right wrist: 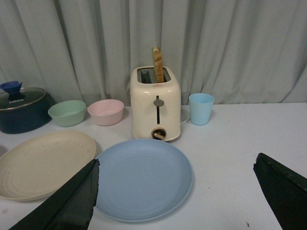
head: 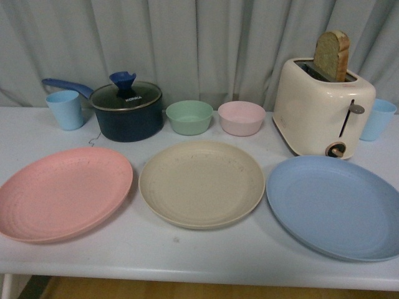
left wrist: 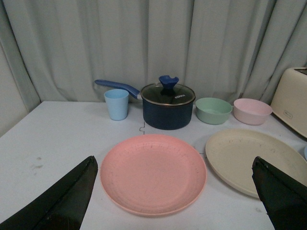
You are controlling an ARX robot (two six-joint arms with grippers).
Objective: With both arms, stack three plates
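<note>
My left gripper [left wrist: 173, 163] hung with its fingers [left wrist: 67, 201] spread wide. The pink plate [left wrist: 153, 175] lay flat on the white table [left wrist: 57, 139] in the gap between them, touched by neither. My right gripper [right wrist: 176, 160] was spread just as wide, its fingers [right wrist: 72, 201] either side of the light blue plate [right wrist: 141, 179], one fingertip showing over its rim. The beige plate [head: 201, 182] sat between those two, near both and overlapping neither, all three in one row.

Behind them stood a light blue cup [head: 64, 109], a dark blue lidded saucepan [head: 128, 112], a green bowl [head: 189, 117], a pink bowl [head: 241, 118], a cream toaster [head: 321, 109] with a bread slice [head: 331, 55] upright in its slot, and a second blue cup [head: 377, 118]. A grey curtain [head: 199, 43] hung at the back.
</note>
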